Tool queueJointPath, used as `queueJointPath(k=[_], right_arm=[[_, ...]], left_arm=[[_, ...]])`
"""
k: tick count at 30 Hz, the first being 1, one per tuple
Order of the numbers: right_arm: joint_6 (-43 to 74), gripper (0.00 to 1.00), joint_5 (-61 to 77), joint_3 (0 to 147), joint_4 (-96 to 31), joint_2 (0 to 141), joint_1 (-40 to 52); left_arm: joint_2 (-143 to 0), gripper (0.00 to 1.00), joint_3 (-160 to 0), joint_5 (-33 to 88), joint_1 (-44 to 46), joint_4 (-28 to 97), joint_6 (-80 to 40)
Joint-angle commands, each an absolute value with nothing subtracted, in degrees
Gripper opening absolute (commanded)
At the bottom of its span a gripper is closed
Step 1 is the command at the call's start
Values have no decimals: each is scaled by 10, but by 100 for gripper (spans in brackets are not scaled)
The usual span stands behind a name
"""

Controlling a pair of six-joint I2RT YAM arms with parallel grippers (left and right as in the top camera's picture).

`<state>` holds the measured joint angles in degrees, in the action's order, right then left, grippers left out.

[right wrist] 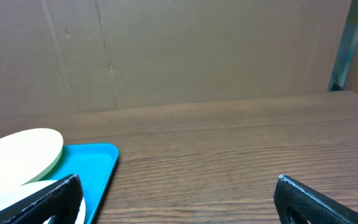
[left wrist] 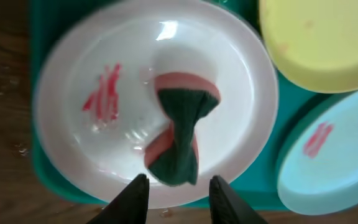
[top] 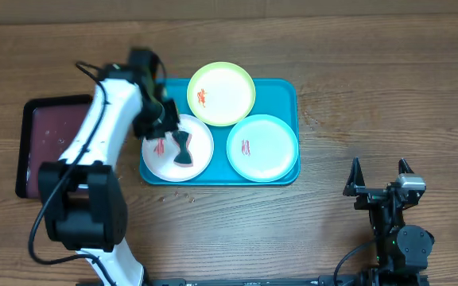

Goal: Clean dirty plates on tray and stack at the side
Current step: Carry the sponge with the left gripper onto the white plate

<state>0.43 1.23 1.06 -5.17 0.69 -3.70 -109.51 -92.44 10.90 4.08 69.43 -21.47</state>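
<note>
Above the white plate (left wrist: 241, 93), my left pincer (left wrist: 178, 183) hovers part-open, sponge (left wrist: 179, 124) lying loose; all three plates (top: 221, 94) smeared, none stacked.

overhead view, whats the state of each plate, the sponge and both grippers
white plate: dirty, red smear, sponge on it
yellow-green plate: dirty, red smear
mint-blue plate: dirty, red smear
sponge: twisted, lying on white plate
left gripper: open, above the sponge
right gripper: open, empty, away from the tray
</note>
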Motion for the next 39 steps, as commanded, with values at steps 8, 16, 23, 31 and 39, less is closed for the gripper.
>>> queueJointPath(k=[8, 16, 23, 31, 39], right_arm=[[9, 100, 9, 5, -48, 2, -39], [9, 100, 9, 5, -48, 2, -39], [23, 100, 36, 5, -37, 2, -39], [215, 100, 291, 5, 71, 2, -39], [277, 100, 280, 13, 406, 2, -39]], left_arm=[[-1059, 100, -998, 110, 27, 778, -203], [-1059, 100, -984, 110, 27, 793, -204], [-1059, 100, -984, 109, 27, 775, -204], [-1059, 100, -984, 109, 27, 773, -204], [-1059, 100, -984, 110, 27, 773, -204]])
